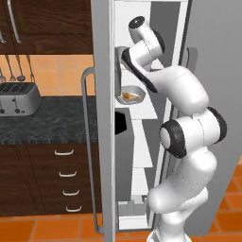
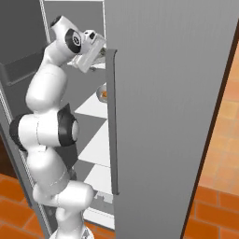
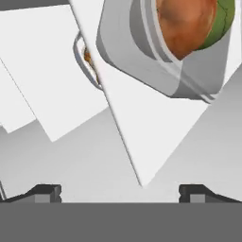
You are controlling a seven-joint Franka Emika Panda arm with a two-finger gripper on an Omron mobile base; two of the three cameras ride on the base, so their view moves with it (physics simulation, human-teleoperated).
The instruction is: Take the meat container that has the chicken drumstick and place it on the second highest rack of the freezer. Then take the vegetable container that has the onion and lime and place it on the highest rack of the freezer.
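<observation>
In the hand view the vegetable container (image 3: 156,61) sits on the highest rack (image 3: 142,123), holding the onion (image 3: 184,23) and the lime (image 3: 223,19). My gripper (image 3: 120,194) is open just in front of it, its fingertips (image 3: 47,193) wide apart with nothing between them. One shelf lower, on the second highest rack (image 3: 38,71), stands the meat container (image 1: 131,94) with the chicken drumstick (image 2: 105,94). My hand (image 1: 125,56) reaches into the top of the open freezer (image 2: 168,116).
The freezer door (image 1: 103,118) with its long bar handle (image 1: 87,142) stands open at my left, a dark door bin (image 1: 124,156) behind it. Beyond are a toaster (image 1: 19,98) on a dark counter (image 1: 52,120) and drawers (image 1: 66,179). Lower white shelves (image 2: 95,140) lie beneath.
</observation>
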